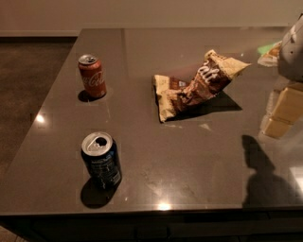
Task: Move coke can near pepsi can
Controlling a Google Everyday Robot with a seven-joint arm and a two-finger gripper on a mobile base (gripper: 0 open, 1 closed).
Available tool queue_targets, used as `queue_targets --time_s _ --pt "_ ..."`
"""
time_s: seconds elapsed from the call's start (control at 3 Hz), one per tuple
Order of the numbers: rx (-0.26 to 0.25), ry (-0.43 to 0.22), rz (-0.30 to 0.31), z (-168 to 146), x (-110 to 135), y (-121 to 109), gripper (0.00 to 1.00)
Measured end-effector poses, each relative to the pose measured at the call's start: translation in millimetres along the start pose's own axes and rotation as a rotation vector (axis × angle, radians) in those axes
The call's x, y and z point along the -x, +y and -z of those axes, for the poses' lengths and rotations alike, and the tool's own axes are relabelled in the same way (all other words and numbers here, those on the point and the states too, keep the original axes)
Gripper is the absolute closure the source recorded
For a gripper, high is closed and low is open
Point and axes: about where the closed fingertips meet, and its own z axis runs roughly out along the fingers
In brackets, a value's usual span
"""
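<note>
Camera view: glossy dark-grey countertop (208,156) beside a pale wall (189,13); red-orange coke can (92,76) stands apart from navy-blue pepsi can (101,161); pale gripper (284,111) at right edge, grip unreadable.

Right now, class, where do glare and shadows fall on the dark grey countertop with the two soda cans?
Camera view: glare spots dot the dark grey countertop near its left and front edges; the red-orange coke can and navy-blue pepsi can cast shadows to their lower left; the cream-coloured gripper, at the right edge, throws a dark shadow frontward.
</note>
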Motion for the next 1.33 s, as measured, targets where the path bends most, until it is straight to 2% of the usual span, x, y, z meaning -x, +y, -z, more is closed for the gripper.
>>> queue_targets --time_s 0.33,0.67,1.33 --pt "0.0 0.0 0.0 0.0 0.0 0.0 0.0" --pt "-0.001 -0.03 -0.005 -1.8 13.4 -8.1 0.0" --pt "-0.011 -0.165 -0.063 -25.3 75.7 -41.9 0.0"
